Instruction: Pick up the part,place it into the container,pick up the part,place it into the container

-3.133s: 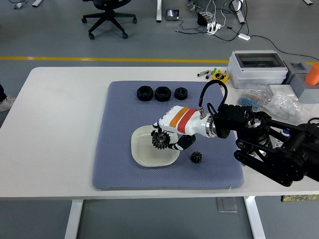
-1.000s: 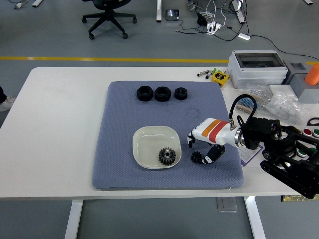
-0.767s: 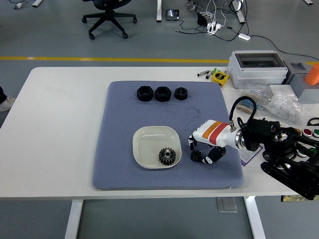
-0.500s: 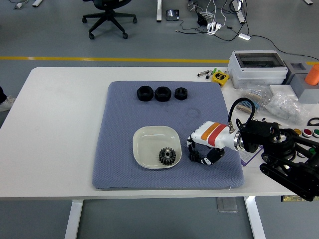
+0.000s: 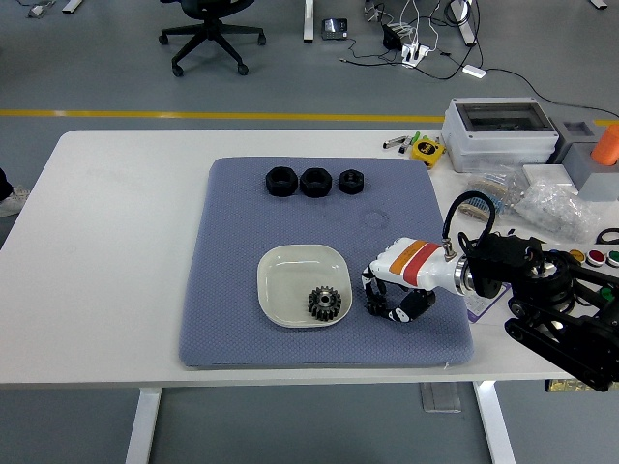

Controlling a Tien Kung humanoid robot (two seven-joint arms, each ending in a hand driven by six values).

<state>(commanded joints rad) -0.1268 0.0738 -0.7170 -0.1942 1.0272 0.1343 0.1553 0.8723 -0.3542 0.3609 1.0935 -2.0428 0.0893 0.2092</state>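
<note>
A cream dish (image 5: 280, 266) sits on the blue-grey mat (image 5: 242, 232), and a large black gear (image 5: 325, 303) lies in its near right corner. Just right of the dish, a small black gear (image 5: 379, 308) rests on the mat, mostly covered by fingers. My right hand (image 5: 386, 299), white with an orange and red band, reaches in from the right. Its fingers are curled down around the small gear, thumb on the near side. The gear still touches the mat. My left arm is out of view.
Three black nuts (image 5: 315, 181) stand in a row at the mat's far edge. At the table's right are a grey box (image 5: 498, 133), a yellow tape measure (image 5: 424, 148), plastic bags (image 5: 551, 208) and an orange object (image 5: 606, 143).
About three seconds ago the hand held the large gear over the dish; that gear now lies in it. In the last second the hand moved only a little, its fingers around the small gear.
</note>
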